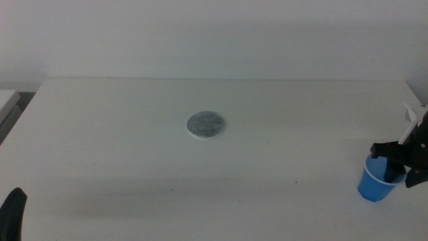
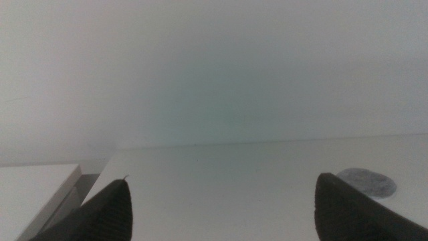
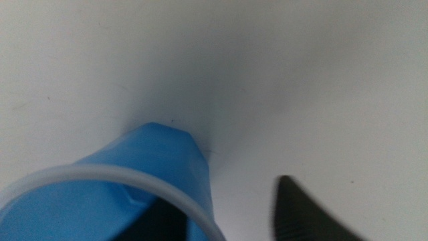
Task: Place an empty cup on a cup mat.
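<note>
Well off to the left of the cup mat (image 1: 206,125), high and near the table's front edge, the left gripper (image 1: 13,213) waits; only a dark sliver of it shows in the middle view, the rest cut off. Its wrist view shows its two jaws spread wide with nothing between them, and the mat (image 2: 366,182) lies beyond one jaw tip.

The mat is a small flat round disc, mottled grey on top with a white edge, lying bare on the white table (image 1: 120,154).

Far to the right of the mat and nearer the front edge stands the cup (image 1: 377,181), bright blue, tapered toward its base, with a thin pale rim. It looks slightly tilted (whether its base rests flat on the table is hard to tell). The right gripper (image 1: 396,163) is at its rim. In the right wrist view the cup (image 3: 147,181) fills the lower corner, one dark jaw inside it and the other outside, so the jaws straddle its wall; whether they actually pinch it I cannot tell.
</note>
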